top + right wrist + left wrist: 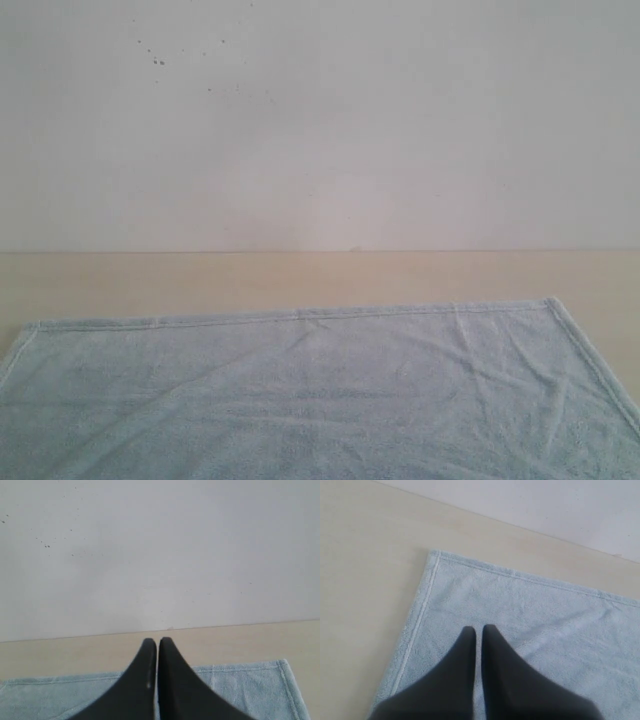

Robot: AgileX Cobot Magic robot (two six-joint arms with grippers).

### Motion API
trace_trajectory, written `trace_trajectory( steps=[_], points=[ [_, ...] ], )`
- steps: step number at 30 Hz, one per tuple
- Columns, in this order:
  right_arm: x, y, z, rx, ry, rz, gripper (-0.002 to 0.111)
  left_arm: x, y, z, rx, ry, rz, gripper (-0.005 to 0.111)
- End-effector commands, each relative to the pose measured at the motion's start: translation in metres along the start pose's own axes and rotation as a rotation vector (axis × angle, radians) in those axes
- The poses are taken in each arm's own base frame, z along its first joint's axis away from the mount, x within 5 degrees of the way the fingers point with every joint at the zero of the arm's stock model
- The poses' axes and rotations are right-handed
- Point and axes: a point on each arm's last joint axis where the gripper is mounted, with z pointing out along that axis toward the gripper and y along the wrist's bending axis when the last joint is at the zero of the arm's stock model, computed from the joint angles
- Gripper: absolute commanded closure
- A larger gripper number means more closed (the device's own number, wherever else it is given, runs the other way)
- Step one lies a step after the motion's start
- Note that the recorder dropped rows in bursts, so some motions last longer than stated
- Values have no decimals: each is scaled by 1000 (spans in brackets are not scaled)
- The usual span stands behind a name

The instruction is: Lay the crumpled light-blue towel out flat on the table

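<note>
While left pincer [478,627], right pincer [157,640] closed, one towel [320,400] flat on one table [200,280].

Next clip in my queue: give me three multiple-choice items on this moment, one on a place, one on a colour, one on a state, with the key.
1. Where does the towel lie?
A. on the floor
B. on the table, with a bare strip of tabletop between its far hem and the wall
C. draped over a chair

2. What colour is the towel?
A. red
B. dark green
C. light blue

3. What state is the towel in?
A. spread flat, lightly creased
B. crumpled in a heap
C. rolled into a tube

Key: 1 B, beige tabletop shows beyond the far hem; 2 C, it is pale blue in all three views; 3 A, its straight hems and both far corners lie flat.
</note>
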Motion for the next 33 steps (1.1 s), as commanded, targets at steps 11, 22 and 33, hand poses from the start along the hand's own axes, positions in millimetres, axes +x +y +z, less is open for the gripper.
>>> trace_trajectory(
  steps=[11,22,33],
  points=[
    [1,0,-1,-3,-1,3,107,2,1,-1,1,4,-18,103],
    [5,-2,1,11,4,9,107,0,4,-25,49,-117,-40,103],
    [14,10,-40,-66,-106,-22,107,56,11,-36,271,-113,-344,103]
  ],
)
